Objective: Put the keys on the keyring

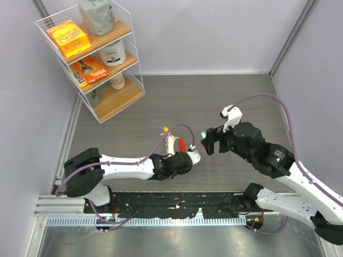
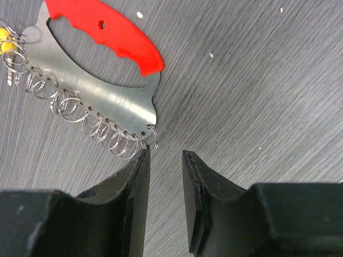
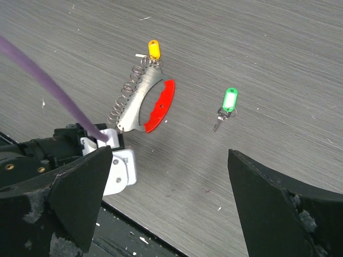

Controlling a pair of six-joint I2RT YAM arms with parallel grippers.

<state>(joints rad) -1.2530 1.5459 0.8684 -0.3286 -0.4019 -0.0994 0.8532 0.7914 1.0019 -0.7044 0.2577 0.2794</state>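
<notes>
Since the keyring [image 3: 146, 105] is the main thing, it gets noted first: red crescent w/ a silvery plate and a row of small rings along one edge, laid flat approx mid-table [image 1: 134, 101]. The yellow key [image 3: 154, 49] is seen at the far end of that ring row, touching it; whether it's actually threaded on can't be told tbh. The green key [image 3: 230, 100] is found lying alone on the wood-grain surface, apart from the keyring, off to its right. The left gripper [image 2: 165, 155] is held low right at the plate's near end, fingers parted by a narrow gap w/ nothing btwn them, one tip just beside the last ring. The right gripper [image 3: 170, 154] is spread wide above the table, nothing gripped, green key ahead of it. A wire shelf [image 1: 96, 59] w/ boxes is seen at the far left corner
</notes>
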